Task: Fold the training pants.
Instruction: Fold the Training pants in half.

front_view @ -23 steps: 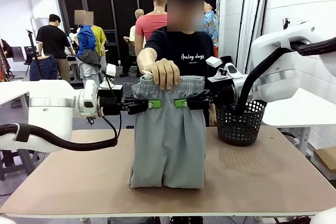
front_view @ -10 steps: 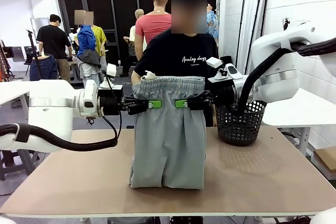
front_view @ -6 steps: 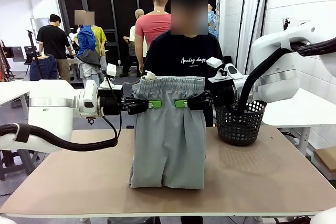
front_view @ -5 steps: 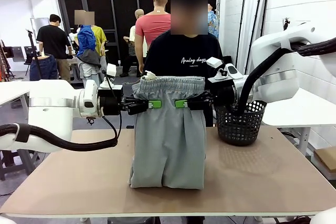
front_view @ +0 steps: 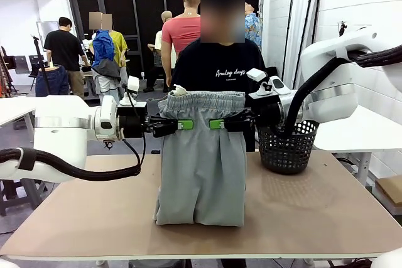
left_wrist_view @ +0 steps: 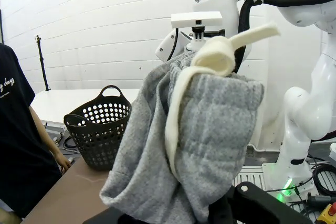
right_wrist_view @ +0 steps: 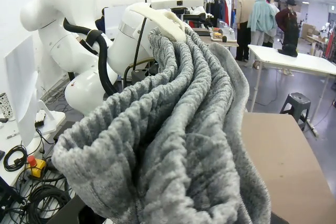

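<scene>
The light grey training pants (front_view: 201,174) hang upright over the table, pinched just below the gathered waistband. My left gripper (front_view: 184,125) is shut on the cloth from the left and my right gripper (front_view: 216,123) is shut on it from the right, fingertips close together. The lower edge is straight and flat. A white drawstring (front_view: 179,91) curls at the waistband's top left. In the left wrist view the grey pants (left_wrist_view: 220,119) and drawstring (left_wrist_view: 220,59) bulge above my fingers. In the right wrist view the gathered pants (right_wrist_view: 178,129) hide my fingers.
A black perforated basket (front_view: 287,145) stands on the table to the right of the pants, under my right arm. A person in a black T-shirt (front_view: 217,67) stands just behind the pants, hands off them. Bare tabletop lies left, right and in front.
The person's hand, resting on the waistband earlier, has let go and drawn back, and the person now stands upright. Both grippers and the pants have stayed in place.
</scene>
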{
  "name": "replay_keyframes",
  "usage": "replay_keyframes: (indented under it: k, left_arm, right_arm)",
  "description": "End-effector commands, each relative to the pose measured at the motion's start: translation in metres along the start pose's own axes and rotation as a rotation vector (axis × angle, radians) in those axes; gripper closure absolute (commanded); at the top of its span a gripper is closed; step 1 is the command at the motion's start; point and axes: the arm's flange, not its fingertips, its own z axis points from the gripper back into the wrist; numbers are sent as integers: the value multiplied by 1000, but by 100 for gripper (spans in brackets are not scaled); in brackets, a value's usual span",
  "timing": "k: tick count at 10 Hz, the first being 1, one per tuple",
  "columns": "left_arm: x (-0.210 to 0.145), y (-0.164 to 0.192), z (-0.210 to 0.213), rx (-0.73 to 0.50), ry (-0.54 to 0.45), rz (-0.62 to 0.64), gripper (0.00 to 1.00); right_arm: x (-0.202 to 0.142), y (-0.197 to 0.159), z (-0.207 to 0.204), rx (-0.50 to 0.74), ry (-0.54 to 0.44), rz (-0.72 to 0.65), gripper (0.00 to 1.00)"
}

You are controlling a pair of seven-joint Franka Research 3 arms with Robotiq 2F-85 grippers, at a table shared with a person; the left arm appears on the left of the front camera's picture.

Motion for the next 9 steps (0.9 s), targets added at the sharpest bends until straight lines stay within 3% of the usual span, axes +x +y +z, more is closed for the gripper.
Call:
replay_keyframes:
  k: [1, 9]
  left_arm:
    - [2, -2, 0, 7, 7, -7, 100]
    - [2, -2, 0, 7, 7, -7, 100]
  right_arm:
    - [0, 3, -1, 9, -20, -4, 100]
    - [0, 3, -1, 9, -20, -4, 100]
